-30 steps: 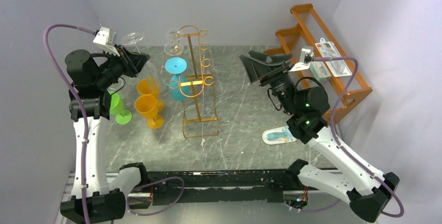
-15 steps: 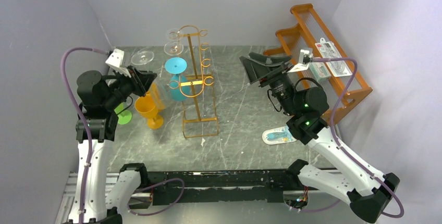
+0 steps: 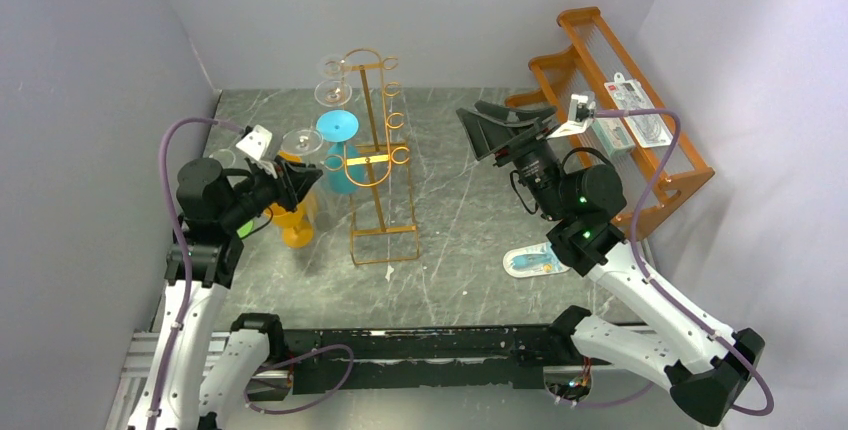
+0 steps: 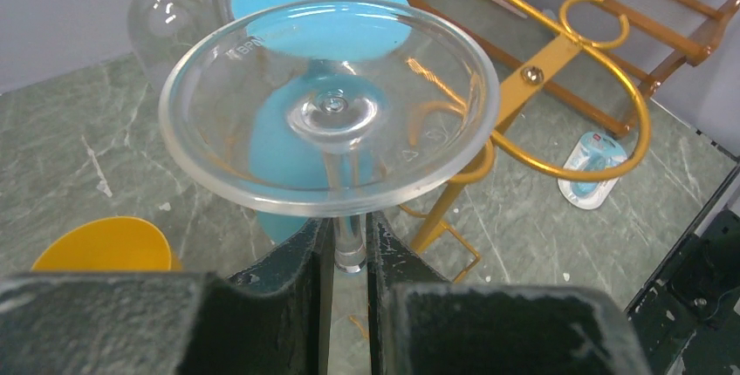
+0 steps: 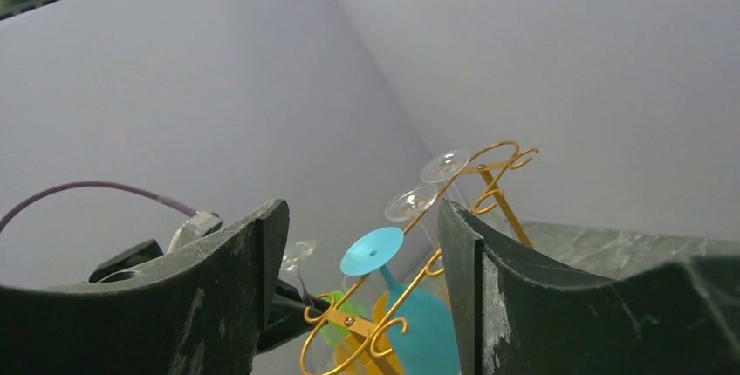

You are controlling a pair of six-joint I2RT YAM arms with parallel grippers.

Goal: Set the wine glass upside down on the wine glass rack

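**Clear glass pinched by the stem, just left of the rack**

The left gripper [image 4: 349, 257] has its jaws nearly together, clamped on the thin stem of the clear wine glass [image 4: 330, 109]. The glass's round foot faces the wrist camera, and its bowl is hidden behind the fingers. It hangs above the table, close to the left side of the tall golden wire wine glass rack [image 3: 372, 160], on none of its hooks.

Under that arm stand orange plastic goblets [image 3: 292, 218], partly covered, so their number cannot be told.

One turquoise plastic glass [image 3: 337, 126] hangs upside down on the rack's left side. Two clear round feet [image 5: 445, 166] sit at the upper hooks.

The right gripper [image 5: 359, 235] is raised to the right of the rack. Its jaws are spread wide and hold nothing.

One small blue blister pack [image 3: 530, 262] lies on the grey marbled table [image 3: 470, 220]. At the far right, the orange stepped shelf [image 3: 585, 60] carries flat white packets [image 3: 640, 122].
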